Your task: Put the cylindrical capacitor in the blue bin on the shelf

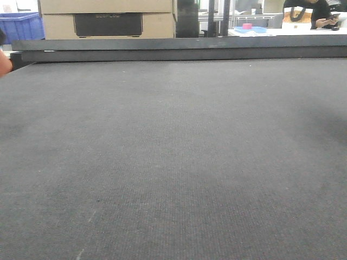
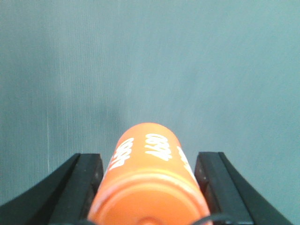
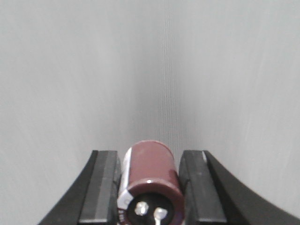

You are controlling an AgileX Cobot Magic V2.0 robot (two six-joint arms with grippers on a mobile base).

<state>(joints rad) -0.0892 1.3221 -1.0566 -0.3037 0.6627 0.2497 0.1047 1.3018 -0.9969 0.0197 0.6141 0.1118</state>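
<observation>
In the left wrist view, an orange cylindrical capacitor (image 2: pixel 149 183) with white print lies lengthwise between the black fingers (image 2: pixel 84 180), and my left gripper (image 2: pixel 149 161) is shut on it above a grey-green felt surface. The right wrist view shows a maroon cylindrical capacitor (image 3: pixel 151 176), two metal terminals facing the camera. My right gripper (image 3: pixel 149 157) is shut on it, pads against both sides. Neither gripper shows clearly in the front view. The shelf and its blue bin are out of view.
A dark felt-topped table (image 1: pixel 173 162) fills the front view, with a raised dark rail (image 1: pixel 179 49) along its far edge. Behind it stand cardboard boxes (image 1: pixel 108 19) and a blue plastic crate (image 1: pixel 21 24). A small orange blur (image 1: pixel 3 65) sits at the left edge.
</observation>
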